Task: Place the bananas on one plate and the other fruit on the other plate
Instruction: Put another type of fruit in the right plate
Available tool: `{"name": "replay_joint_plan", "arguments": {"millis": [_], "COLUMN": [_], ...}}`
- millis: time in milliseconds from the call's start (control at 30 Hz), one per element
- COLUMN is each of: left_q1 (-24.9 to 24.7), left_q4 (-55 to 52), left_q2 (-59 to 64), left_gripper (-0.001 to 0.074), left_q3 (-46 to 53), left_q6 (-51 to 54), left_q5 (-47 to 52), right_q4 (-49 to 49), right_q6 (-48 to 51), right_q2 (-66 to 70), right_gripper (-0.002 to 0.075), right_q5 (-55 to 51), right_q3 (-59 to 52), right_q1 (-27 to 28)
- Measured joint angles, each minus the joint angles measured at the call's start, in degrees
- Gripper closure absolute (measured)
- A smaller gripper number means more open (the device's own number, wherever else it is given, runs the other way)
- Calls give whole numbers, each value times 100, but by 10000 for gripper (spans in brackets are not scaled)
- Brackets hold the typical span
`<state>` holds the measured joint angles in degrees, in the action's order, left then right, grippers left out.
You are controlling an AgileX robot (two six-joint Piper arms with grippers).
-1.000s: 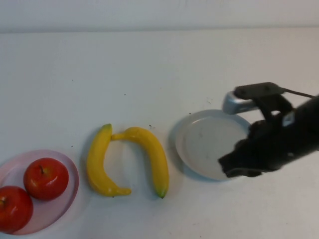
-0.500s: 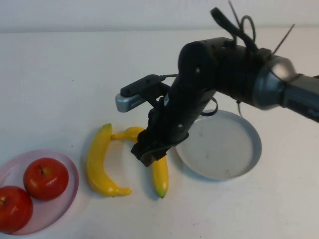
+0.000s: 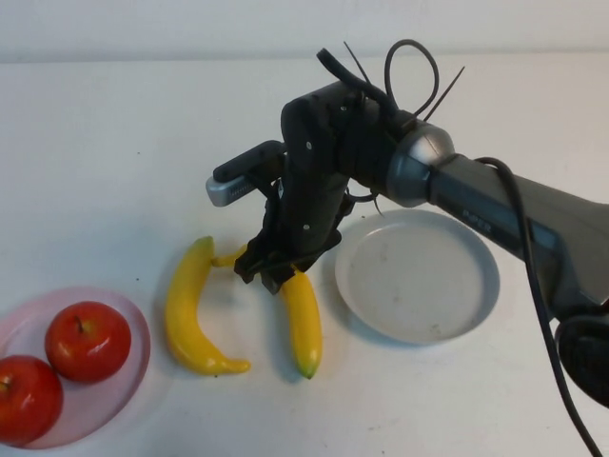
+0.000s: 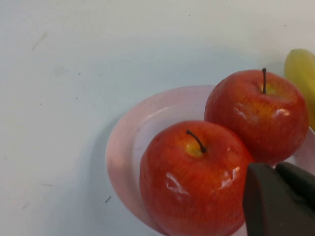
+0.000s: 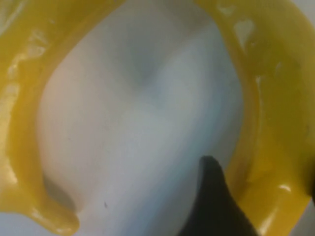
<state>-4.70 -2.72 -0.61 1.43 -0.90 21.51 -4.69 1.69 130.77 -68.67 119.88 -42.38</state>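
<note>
Right pincer (image 3: pixel 269 273) now lowered with fingers spread over the right curved yellow toy banana (image 3: pixel 303 319), off the round grey-blue plate (image 3: pixel 419 276), only the left wrist view shows the clenched left pincer (image 4: pixel 278 199) beside two shiny red apples (image 4: pixel 197 177) on the pale pink plate (image 4: pixel 130 147).

Right arm link (image 3: pixel 476 205): a short line of small pale lettering runs along the grey tube, too faint to read.
Bananas, apples, plates, counter: no text, label, brand or number can be read on any of them.

Robot test bench in a laboratory-type setting: a bare white desk (image 3: pixel 114 143) meeting a plain white wall (image 3: pixel 190 24), glossy toy fruit set out on plates, and a cabled black robot arm (image 3: pixel 495 209).
</note>
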Motion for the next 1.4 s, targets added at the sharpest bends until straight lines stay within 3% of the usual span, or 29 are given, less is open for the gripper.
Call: {"name": "replay_joint_plan", "arguments": {"millis": [200,400,667,933,1233,1400], "left_q1": [0,0,0,0,0,0], "left_q4": [0,0,0,0,-11,-11], "left_q2": [0,0,0,0,0,0], "left_gripper": [731,731,731,731,731,731], "left_q3": [0,0,0,0,0,0], "left_q6": [0,0,0,0,0,0], "left_q5": [0,0,0,0,0,0], "right_q4": [84,135,135,150,372,426], "right_q6": [-17,-17,-17,-588,-751,-967], "right_q2": [227,380,388,-145,-1748,-1910], "right_gripper": [281,267,419,419,419,419], "right_q5": [-109,-142,-142,-153,435,806], "right_q3": [100,103,103,-24,-2085,-2798], "right_q1": [0,11,11,87,892,1545]}}
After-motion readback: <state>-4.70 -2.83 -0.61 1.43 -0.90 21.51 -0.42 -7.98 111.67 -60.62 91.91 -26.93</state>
